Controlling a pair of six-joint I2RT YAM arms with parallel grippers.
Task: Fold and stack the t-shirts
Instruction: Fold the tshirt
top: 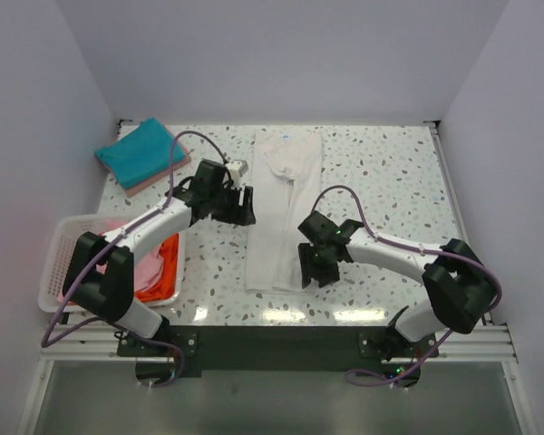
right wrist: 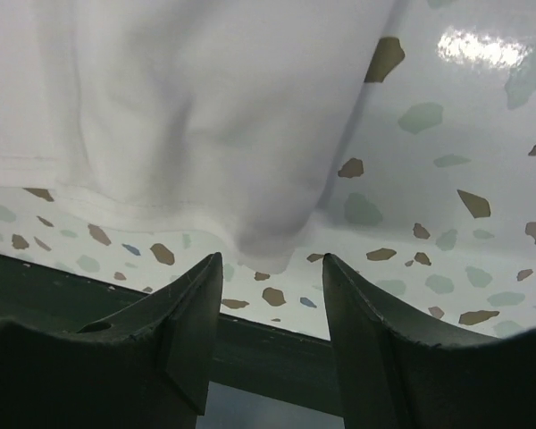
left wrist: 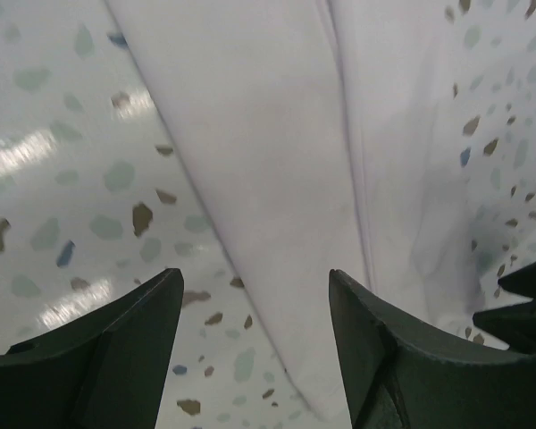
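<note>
Both jaws stand apart, gripping nothing. The left gripper (left wrist: 255,279) hovers over the long edge of a white soft-cloth t-shirt (top: 286,204), folded into a narrow strip at centre frame. The right gripper (right wrist: 271,261) hangs at its stitched lower hem. At lower left, a white plastic lattice basket (top: 59,258) contains crumpled orange cloth (top: 170,258) and pink cloth (top: 148,274). At upper left, a folded teal t-shirt (top: 138,152) lies atop a pink folded layer (top: 152,184) on the glossy speckled table (top: 390,181).

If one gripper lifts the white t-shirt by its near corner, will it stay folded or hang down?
It would probably droop: the white t-shirt lies limp, with soft wrinkles. Likely light, thin cloth; its lengthwise fold may fall open.
</note>
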